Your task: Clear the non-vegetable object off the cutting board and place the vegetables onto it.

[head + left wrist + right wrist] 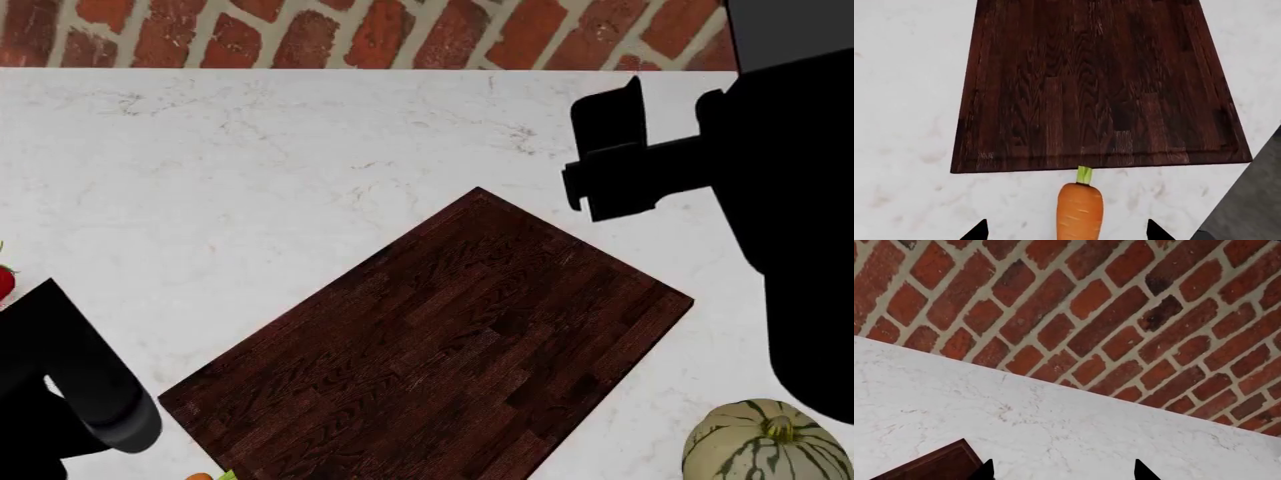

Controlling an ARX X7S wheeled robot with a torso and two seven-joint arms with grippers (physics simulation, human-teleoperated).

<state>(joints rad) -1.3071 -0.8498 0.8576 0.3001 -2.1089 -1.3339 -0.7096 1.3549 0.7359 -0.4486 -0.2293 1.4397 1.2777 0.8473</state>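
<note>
The cutting board [427, 350] lies bare on the white marbled desk [267, 160], so the clearing step is judged done: a sliver of red at the far left edge of the head view, well off the board, is taken to be the strawberry [4, 282] (too little is shown to be sure). The step in hand is judged to be the fetching of the carrot [1079, 210]. It lies on the desk just beside one short edge of the board, its green stem tip pointing at that edge, and it is framed between the two dark fingers [977, 231] of the left gripper [1067, 232], which are spread wide with nothing held. A descent and a closing about the carrot's body are called for next, then a short carry onto the wood.

The striped squash [767, 440] sits on the desk near the board's right corner, not yet placed. The right gripper [1062, 471] is raised, facing the red brick wall [1087, 305]; its fingers are seen parted and empty.

The desk is pale stone with faint veining, and it is backed by the brick wall.
</note>
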